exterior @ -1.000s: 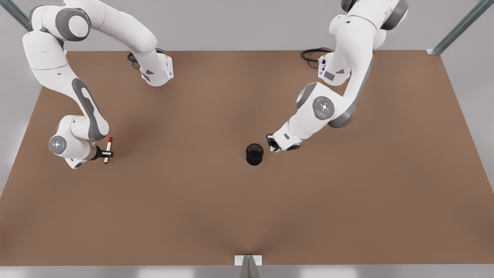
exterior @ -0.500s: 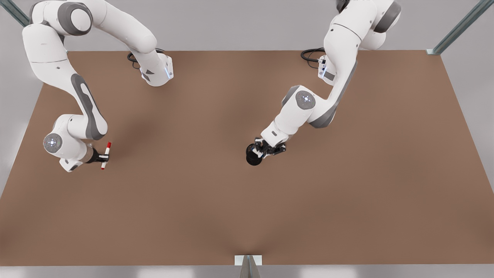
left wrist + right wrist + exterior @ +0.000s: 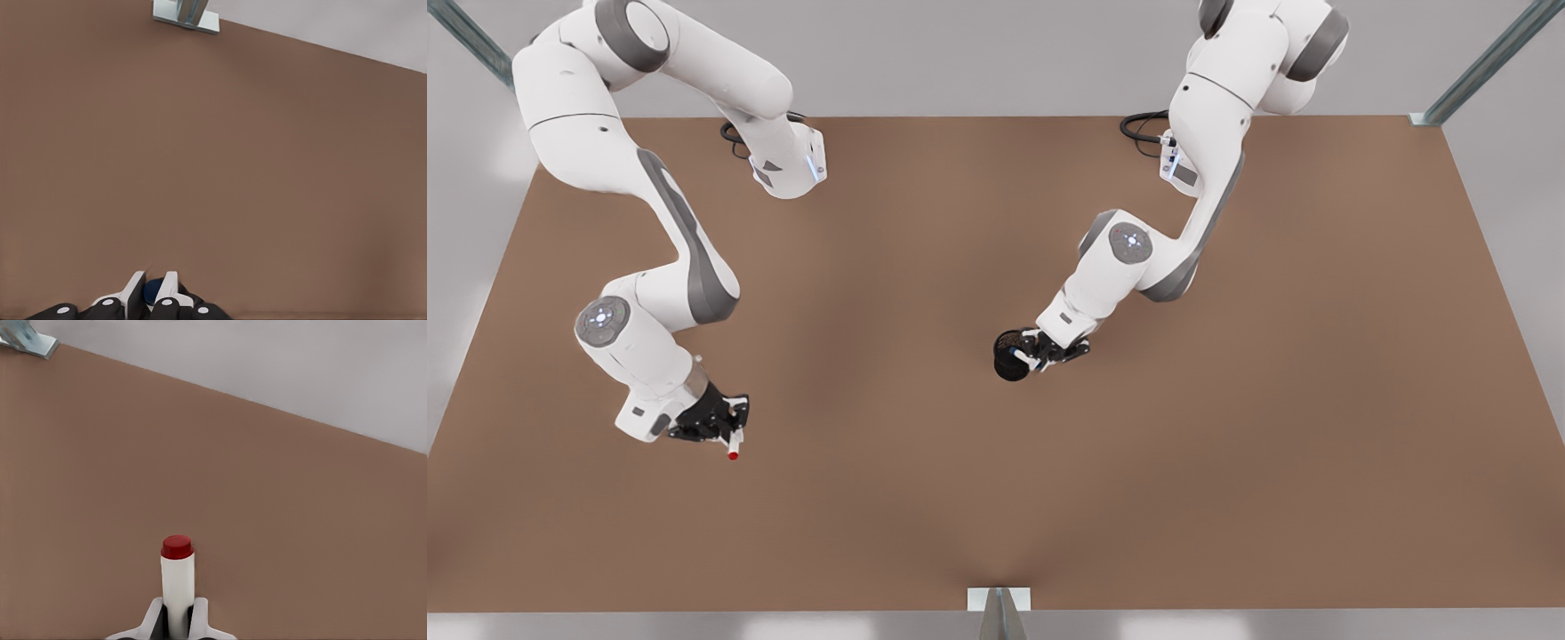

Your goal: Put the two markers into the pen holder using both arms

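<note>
The red-capped marker (image 3: 734, 444) sticks out of my right gripper (image 3: 727, 428), which is shut on its white barrel (image 3: 177, 583), red cap outward, above the table at the front view's left. My left gripper (image 3: 1032, 349) hangs at the rim of the black mesh pen holder (image 3: 1007, 364) near the table's middle. It is shut on the blue-capped marker (image 3: 154, 291), of which just the dark blue end peeks between the fingers (image 3: 171, 283). How the marker stands relative to the holder's opening cannot be told.
Both arm bases and black cables (image 3: 1147, 124) sit at the table's back edge. A metal bracket (image 3: 999, 600) marks the middle of the front edge and also appears as bracket (image 3: 185, 13) and bracket (image 3: 27, 340). Brown tabletop (image 3: 1227, 462) spreads around.
My right gripper swung toward the front edge and the front view's right, turning the red marker cap-forward. My left gripper moved over the pen holder and has since shifted only slightly.
</note>
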### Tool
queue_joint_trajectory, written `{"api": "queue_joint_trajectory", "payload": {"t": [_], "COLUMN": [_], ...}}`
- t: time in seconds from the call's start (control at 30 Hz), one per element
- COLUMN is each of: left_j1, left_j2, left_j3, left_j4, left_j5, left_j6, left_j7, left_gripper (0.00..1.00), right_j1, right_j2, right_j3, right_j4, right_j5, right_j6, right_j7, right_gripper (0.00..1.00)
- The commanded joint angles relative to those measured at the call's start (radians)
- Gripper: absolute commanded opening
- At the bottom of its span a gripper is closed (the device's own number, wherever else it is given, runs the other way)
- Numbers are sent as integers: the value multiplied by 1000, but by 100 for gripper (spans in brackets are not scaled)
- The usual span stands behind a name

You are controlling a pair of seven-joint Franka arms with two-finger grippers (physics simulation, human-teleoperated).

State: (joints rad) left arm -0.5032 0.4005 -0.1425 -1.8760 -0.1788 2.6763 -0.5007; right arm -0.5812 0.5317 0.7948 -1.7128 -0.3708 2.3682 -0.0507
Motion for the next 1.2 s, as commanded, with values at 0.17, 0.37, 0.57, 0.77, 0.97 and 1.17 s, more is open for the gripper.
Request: {"api": "queue_joint_trajectory", "payload": {"t": [0.17, 0.37, 0.57, 0.77, 0.97, 1.17], "left_j1": [-21, 212, 414, 410, 413, 417], "left_j2": [-37, -98, -210, -167, -130, -124], "left_j3": [14, 178, 67, 69, 69, 69], "left_j4": [-6, 337, 483, 497, 497, 497], "left_j5": [-5, 151, 245, 245, 240, 239], "left_j6": [-47, -946, -1121, -1118, -1121, -1118], "left_j7": [-7, 339, 522, 511, 519, 528], "left_gripper": [100, 100, 100, 100, 100, 100], "right_j1": [-66, -49, 287, 721, 1193, 1247], "right_j2": [-1, -18, -13, -9, -10, 4], "right_j3": [204, 354, 147, -193, -592, -680], "right_j4": [-31, -200, -126, -77, -62, -70], "right_j5": [3, -16, -51, -43, 171, 128], "right_j6": [20, 364, 602, 816, 968, 987], "right_j7": [210, 433, 534, 558, 569, 560], "right_gripper": [21, 21, 22, 22, 22, 22]}}
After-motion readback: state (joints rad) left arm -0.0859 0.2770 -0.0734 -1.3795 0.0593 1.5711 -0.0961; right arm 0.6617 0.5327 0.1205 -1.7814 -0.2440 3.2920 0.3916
